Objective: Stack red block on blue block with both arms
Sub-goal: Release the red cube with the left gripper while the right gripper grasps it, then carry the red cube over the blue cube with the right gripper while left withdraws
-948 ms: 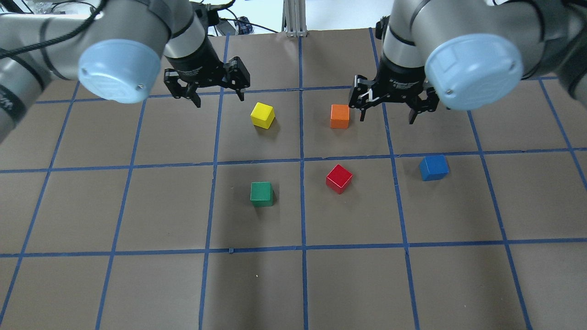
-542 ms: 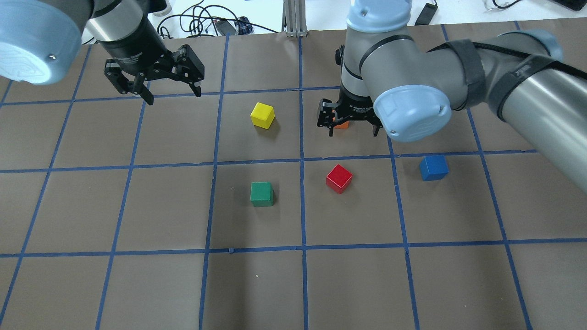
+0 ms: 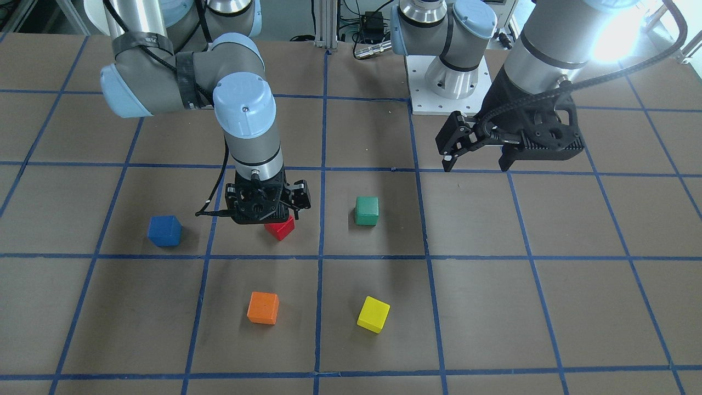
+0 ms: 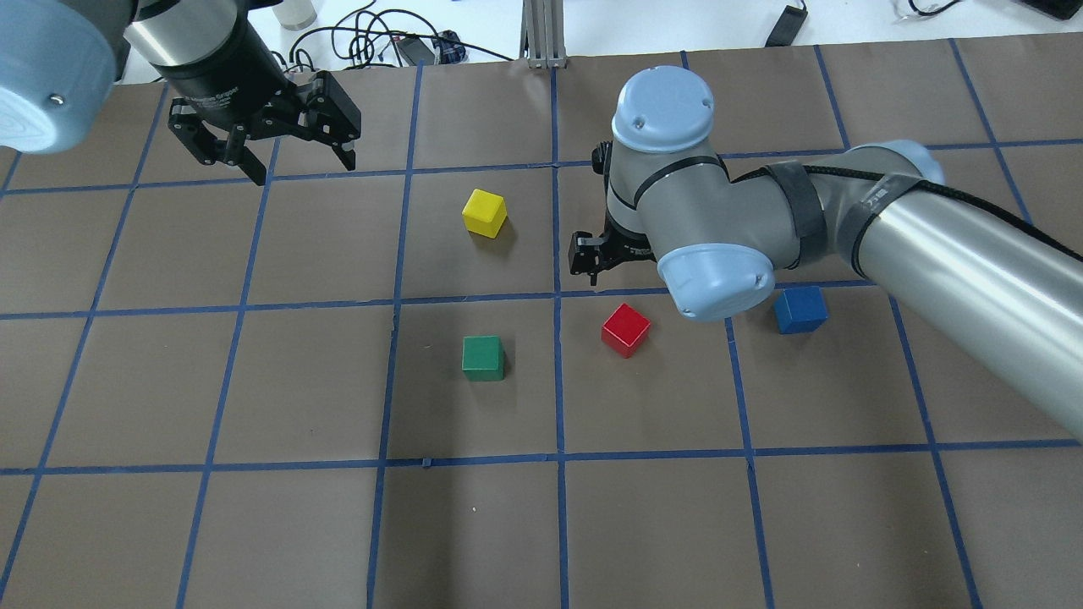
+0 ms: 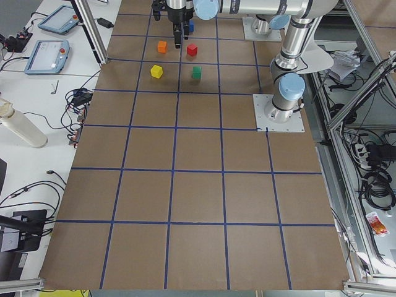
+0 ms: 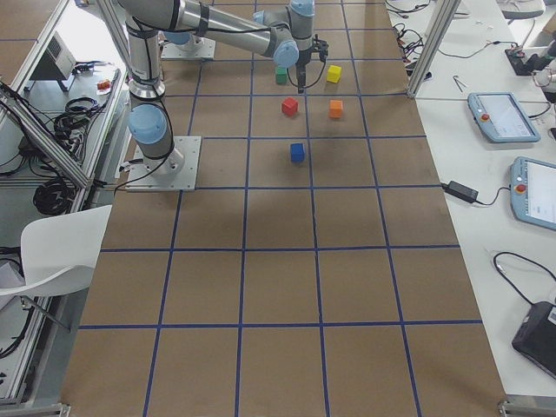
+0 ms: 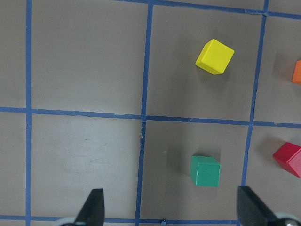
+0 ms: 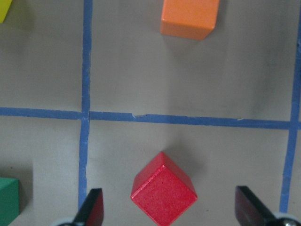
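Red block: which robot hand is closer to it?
Right. The right hand hangs open almost over the red block; the left hand is far off, beyond the yellow block.

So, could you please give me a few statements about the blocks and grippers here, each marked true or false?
1. The red block and the blue block lie apart on the table. True.
2. The right gripper is shut on the red block. False: it is open, above the block.
3. The left gripper is open and empty. True.
4. The left gripper hangs over the blue block. False: it is far off, across the table from it.
5. The green block touches no other block. True.
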`<state>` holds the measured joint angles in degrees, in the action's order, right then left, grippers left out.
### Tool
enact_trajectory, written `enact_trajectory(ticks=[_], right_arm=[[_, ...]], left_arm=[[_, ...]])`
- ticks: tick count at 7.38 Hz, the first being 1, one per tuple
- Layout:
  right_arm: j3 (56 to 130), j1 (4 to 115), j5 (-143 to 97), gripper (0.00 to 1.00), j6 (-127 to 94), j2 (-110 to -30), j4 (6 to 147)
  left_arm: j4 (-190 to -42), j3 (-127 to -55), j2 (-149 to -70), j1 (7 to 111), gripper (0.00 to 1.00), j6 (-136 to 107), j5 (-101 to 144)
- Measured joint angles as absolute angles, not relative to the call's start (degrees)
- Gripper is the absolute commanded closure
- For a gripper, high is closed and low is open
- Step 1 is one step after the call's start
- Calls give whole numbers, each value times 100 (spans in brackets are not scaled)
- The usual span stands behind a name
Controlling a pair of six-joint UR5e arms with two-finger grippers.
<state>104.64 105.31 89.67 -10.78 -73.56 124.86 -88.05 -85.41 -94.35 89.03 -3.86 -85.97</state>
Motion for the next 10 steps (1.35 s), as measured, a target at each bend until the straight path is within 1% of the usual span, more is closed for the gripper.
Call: enact_trajectory(ticks=[2,3,4,5,6,7,8,10], right_arm=[[10635,10578,8824,6,-289,-7110,12953],[10738,10586,8818,10,153,-7063,13010],[10865,10588,8822,17,487,-7039,13052],[10956,10590,8814,39,709,-6999,13100],[11001,10590,8813,67,841,-6936,13128],[11028,10591,8832,89,956,-6891,13138],[11032,10591,8867,100,1034,-6872,13144],[10994,10566,9138,100,1044,-6950,13114]], left_arm=[[-8801,-8561,-9461,8903,0,-412,-8587],[-8804,-8567,-9483,8903,0,-424,-8591],[-8814,-8573,-9484,8903,0,-424,-8592],[-8837,-8579,-9480,8903,0,-423,-8587],[-8856,-8583,-9479,8903,0,-429,-8584],[-8866,-8588,-9484,8903,0,-440,-8585],[-8872,-8592,-9488,8903,0,-445,-8586],[-8880,-8595,-9500,8903,0,-442,-8587]])
